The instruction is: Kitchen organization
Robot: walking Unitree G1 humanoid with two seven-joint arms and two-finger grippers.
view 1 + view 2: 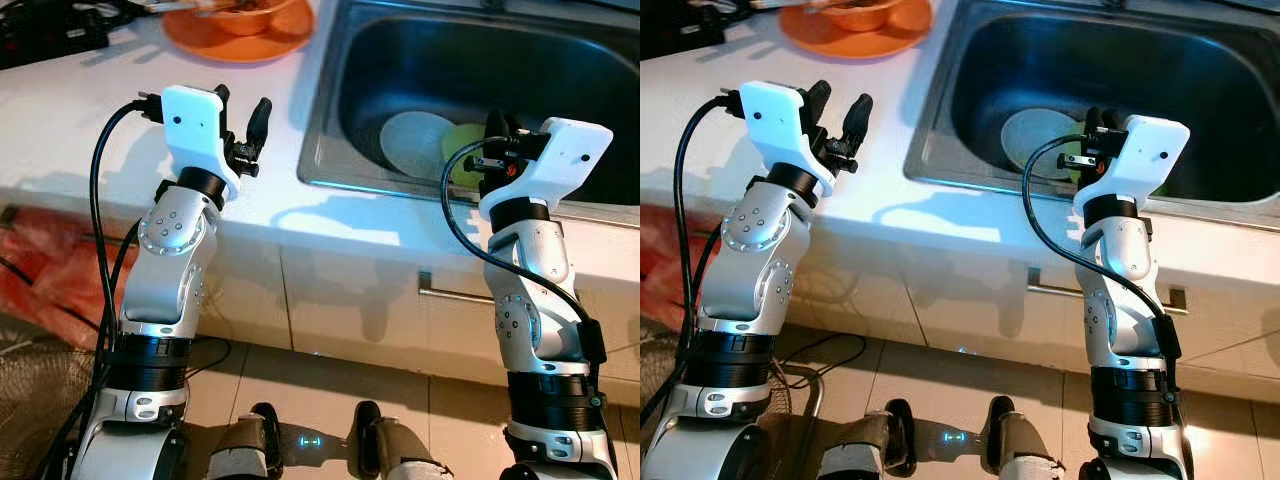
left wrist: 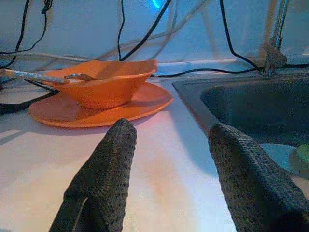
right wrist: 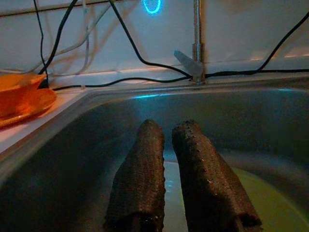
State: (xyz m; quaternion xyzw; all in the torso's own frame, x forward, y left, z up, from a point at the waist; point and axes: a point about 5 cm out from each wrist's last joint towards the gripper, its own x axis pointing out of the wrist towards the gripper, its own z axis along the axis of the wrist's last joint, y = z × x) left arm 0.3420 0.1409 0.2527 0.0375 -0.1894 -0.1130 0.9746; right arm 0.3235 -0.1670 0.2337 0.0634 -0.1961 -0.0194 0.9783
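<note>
An orange bowl point(image 2: 104, 87) with a spoon point(image 2: 38, 76) in it sits on an orange plate point(image 1: 240, 42) at the back of the white counter point(image 1: 90, 130). My left gripper point(image 1: 243, 115) hovers open over the counter, short of the plate and left of the steel sink point(image 1: 322, 140), with nothing between its fingers point(image 2: 108, 179). A pale round plate point(image 1: 412, 142) and a green plate point(image 1: 462, 150) lie in the sink's basin. My right gripper point(image 1: 497, 130) is over the sink's front rim, above the green plate, shut and empty point(image 3: 168, 128).
A faucet point(image 3: 195, 43) rises behind the sink, with black cables point(image 3: 145, 63) running along the wall. A dark appliance point(image 1: 50, 30) stands at the counter's back left. Below are cabinet doors with a handle point(image 1: 450, 293), and a red bag point(image 1: 45, 270) lies on the floor.
</note>
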